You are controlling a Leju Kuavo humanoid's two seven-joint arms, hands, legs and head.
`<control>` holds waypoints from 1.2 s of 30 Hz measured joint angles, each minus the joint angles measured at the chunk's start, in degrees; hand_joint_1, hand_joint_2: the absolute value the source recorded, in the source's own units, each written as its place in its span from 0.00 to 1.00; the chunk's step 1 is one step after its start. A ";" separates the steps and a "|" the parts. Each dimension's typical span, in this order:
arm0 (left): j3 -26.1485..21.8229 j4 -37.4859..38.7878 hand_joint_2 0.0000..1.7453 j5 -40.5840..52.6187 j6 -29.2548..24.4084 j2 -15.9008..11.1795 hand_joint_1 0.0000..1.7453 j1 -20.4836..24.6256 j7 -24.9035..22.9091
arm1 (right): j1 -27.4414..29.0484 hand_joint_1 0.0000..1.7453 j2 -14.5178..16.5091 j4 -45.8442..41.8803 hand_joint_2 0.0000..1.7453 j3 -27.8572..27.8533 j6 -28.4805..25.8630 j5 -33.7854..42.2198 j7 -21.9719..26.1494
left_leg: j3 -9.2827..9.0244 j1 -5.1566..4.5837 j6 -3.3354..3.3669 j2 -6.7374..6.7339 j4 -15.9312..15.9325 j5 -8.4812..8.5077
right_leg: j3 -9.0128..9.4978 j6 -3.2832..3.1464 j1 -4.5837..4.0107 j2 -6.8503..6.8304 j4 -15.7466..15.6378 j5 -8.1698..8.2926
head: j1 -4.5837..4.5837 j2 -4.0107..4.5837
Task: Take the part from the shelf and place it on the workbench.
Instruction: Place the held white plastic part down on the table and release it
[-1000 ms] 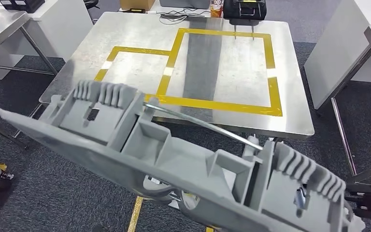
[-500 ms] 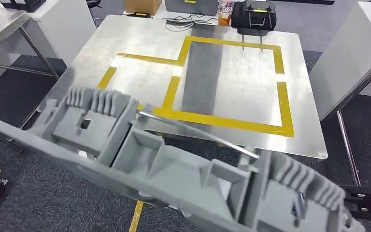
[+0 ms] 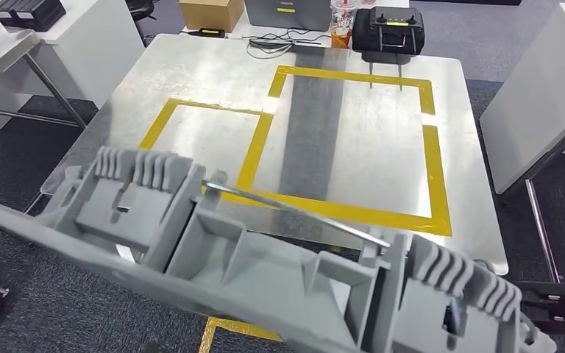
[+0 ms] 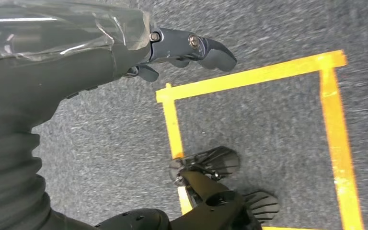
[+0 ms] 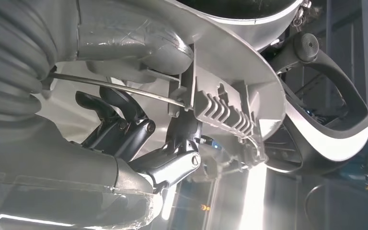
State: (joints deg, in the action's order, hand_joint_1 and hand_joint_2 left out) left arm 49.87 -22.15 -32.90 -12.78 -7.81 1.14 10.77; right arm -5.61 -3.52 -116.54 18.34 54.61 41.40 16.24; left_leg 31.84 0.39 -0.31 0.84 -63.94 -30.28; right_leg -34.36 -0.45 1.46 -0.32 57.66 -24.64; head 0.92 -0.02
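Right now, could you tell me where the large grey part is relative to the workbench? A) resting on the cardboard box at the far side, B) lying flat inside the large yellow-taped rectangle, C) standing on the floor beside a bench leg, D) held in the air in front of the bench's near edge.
D: in the head view the grey part hangs tilted before the workbench near edge, its taped rectangles bare.
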 joint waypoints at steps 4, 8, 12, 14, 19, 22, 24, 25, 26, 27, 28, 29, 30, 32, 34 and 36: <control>-0.01 0.03 1.00 0.46 0.07 0.08 0.00 0.03 -0.02 | 0.05 1.00 -0.02 -0.01 1.00 -0.01 -0.10 -0.21 0.54 | 8.22 0.28 -0.71 -0.21 -9.20 -3.98 | 1.65 -0.56 -0.29 0.32 0.01 -1.56 | 0.06 0.00; -0.13 0.21 1.00 0.92 0.23 0.05 0.00 0.08 -0.07 | 0.09 1.00 -0.03 0.00 1.00 -0.01 -0.26 -0.39 0.79 | 5.99 -0.17 0.49 -0.50 3.02 5.67 | 3.75 -0.30 -0.56 0.58 -0.16 -3.16 | -0.01 0.00; -0.40 0.54 1.00 0.99 0.41 -0.08 0.00 0.26 -0.22 | 0.13 1.00 -0.07 -0.06 1.00 0.01 -0.36 -0.52 0.91 | 4.45 -0.86 1.93 -0.52 6.50 7.61 | 4.21 0.71 -0.69 0.71 -0.60 -3.95 | 0.08 0.00; -0.50 0.58 1.00 1.03 0.42 -0.02 0.00 0.37 -0.23 | 0.06 1.00 -0.10 -0.16 1.00 0.01 -0.36 -0.63 0.91 | 3.67 -0.59 2.28 -0.46 7.55 8.02 | 3.81 0.95 -0.80 0.65 0.50 -4.80 | 0.05 0.00; -0.56 0.61 1.00 1.03 0.56 0.31 0.00 0.66 -0.23 | 0.06 1.00 -0.35 -0.21 1.00 -0.04 -0.36 -0.70 0.94 | 3.02 -0.45 2.80 -0.32 8.17 7.69 | -5.32 1.07 -0.61 0.62 15.52 -9.29 | -0.01 0.00; -0.57 0.66 1.00 1.04 0.73 0.49 0.00 0.67 -0.23 | 0.14 1.00 -0.60 -0.20 1.00 -0.07 -0.35 -0.94 1.12 | 2.76 -0.36 2.41 0.02 7.61 7.08 | -3.02 2.67 -0.36 0.59 8.00 -4.63 | -0.03 0.00; -0.60 0.72 1.00 1.08 0.93 0.57 0.00 0.67 -0.18 | 0.13 1.00 -0.68 -0.22 1.00 -0.12 -0.33 -1.36 1.45 | 2.80 -0.55 1.86 0.21 6.92 6.49 | -0.11 2.50 -0.41 0.60 1.56 -1.96 | 0.01 0.00; -0.61 0.77 1.00 1.10 1.02 0.59 0.00 0.63 -0.13 | 0.12 1.00 -0.69 -0.24 1.00 -0.18 -0.34 -1.68 1.61 | 2.85 -0.63 1.58 0.25 6.69 6.29 | 0.54 2.02 -0.50 0.61 0.22 -1.49 | 0.04 0.00; -0.63 0.83 1.00 1.11 1.08 0.60 0.00 0.59 -0.04 | 0.12 1.00 -0.70 -0.25 1.00 -0.27 -0.38 -2.14 1.76 | 2.87 -0.68 1.31 0.26 6.58 6.18 | 0.65 1.45 -0.65 0.63 0.07 -1.39 | 0.08 0.00; -0.66 0.89 1.00 1.09 1.11 0.60 0.00 0.53 0.08 | 0.09 1.00 -0.70 -0.27 1.00 -0.43 -0.49 -2.82 1.94 | 2.86 -0.59 1.07 0.26 6.56 6.13 | 0.70 1.00 -0.57 0.63 0.00 -1.28 | 0.08 0.00; -0.70 0.94 1.00 1.04 1.12 0.60 0.00 0.47 0.24 | 0.04 1.00 -0.70 -0.30 1.00 -0.69 -0.66 -3.71 2.19 | 2.96 -0.48 0.80 0.22 6.36 5.96 | 0.78 0.70 -0.49 0.63 -0.08 -1.19 | 0.07 0.00; -0.78 0.98 1.00 0.96 1.10 0.61 0.00 0.41 0.42 | -0.04 1.00 -0.70 -0.37 1.00 -1.08 -0.88 -4.76 2.53 | 3.32 -0.37 0.49 0.15 5.53 5.34 | 0.89 0.42 -0.35 0.61 -0.16 -1.14 | 0.15 0.00; -0.90 1.03 1.00 0.84 1.03 0.60 0.00 0.35 0.62 | -0.11 1.00 -0.70 -0.50 1.00 -1.63 -1.14 -5.94 2.99 | 4.17 -0.23 0.17 0.06 3.61 4.15 | 1.02 0.19 -0.16 0.58 -0.23 -1.11 | 0.23 0.00; -1.22 1.12 1.00 0.59 0.87 0.63 0.00 0.06 0.94 | -0.23 1.00 -0.73 -0.73 1.00 -3.29 -1.80 -8.16 4.00 | 7.52 0.12 -0.45 -0.11 -3.64 0.51 | 1.16 -0.04 -0.14 0.53 -0.21 -1.21 | 0.41 0.00; -1.51 1.19 1.00 0.24 0.77 0.73 0.00 -0.40 1.11 | -0.49 1.00 -0.86 -0.78 1.00 -5.52 -2.40 -9.67 4.67 | 10.47 0.41 -0.80 -0.18 -9.60 -1.46 | 1.18 -0.06 -0.18 0.51 -0.19 -1.25 | 0.42 0.00; -1.79 1.24 1.00 -0.28 0.68 0.84 0.00 -0.80 1.31 | -1.35 1.00 -1.25 -0.66 1.00 -8.03 -3.10 -10.67 4.66 | 9.44 0.56 -0.76 -0.32 -7.27 0.61 | 1.26 -0.03 -0.17 0.54 -0.18 -1.27 | 0.43 0.00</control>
State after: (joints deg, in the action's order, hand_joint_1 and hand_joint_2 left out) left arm 48.08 -20.91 -33.18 -12.10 -6.98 0.34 12.08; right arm -6.96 -4.77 -117.19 10.31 51.51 30.73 20.90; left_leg 41.28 0.95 -1.07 0.53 -71.20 -29.67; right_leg -33.10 -0.48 1.29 0.22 57.48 -25.91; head 1.34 -0.02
